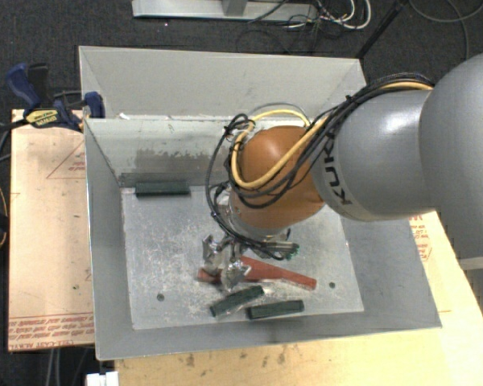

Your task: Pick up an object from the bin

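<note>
Where the red flat strip lies in the front middle of the bin, the gripper sits low over its left end; whether it is open or closed cannot be told. A dark green bar lies just in front.

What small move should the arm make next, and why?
Probably a slight descent onto the red strip: the gripper hangs right at its left end, low over the bin floor. Two dark green bars lie close beside it, so it should go straight down, not sideways.
</note>
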`<state>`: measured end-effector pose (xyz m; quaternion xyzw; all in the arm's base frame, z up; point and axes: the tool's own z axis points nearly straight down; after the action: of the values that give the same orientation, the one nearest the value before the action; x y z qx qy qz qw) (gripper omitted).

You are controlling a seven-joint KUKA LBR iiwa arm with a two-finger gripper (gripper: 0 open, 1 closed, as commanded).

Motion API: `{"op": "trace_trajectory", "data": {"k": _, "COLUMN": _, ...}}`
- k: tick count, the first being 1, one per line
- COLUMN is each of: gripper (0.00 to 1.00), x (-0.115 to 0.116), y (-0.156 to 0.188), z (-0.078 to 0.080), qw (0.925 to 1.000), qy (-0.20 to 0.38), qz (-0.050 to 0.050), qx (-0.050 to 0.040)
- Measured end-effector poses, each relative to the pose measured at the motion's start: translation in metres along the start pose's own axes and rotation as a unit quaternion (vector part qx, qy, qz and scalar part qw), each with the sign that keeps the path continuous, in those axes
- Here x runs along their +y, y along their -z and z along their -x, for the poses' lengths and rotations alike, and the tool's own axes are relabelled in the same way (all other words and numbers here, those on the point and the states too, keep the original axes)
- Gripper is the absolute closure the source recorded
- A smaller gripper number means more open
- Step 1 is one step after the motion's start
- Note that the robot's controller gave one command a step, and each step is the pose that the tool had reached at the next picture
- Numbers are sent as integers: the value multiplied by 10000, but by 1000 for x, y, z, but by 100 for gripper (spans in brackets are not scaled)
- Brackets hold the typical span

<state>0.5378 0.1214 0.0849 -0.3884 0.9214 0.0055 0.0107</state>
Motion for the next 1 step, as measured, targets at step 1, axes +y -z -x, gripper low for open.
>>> {"op": "trace_trajectory", "data": {"k": 1, "gripper": 100, "x": -12, "y": 122, "z": 13, "qw": 9999, "qy": 5, "qz": -10, "qx": 100}}
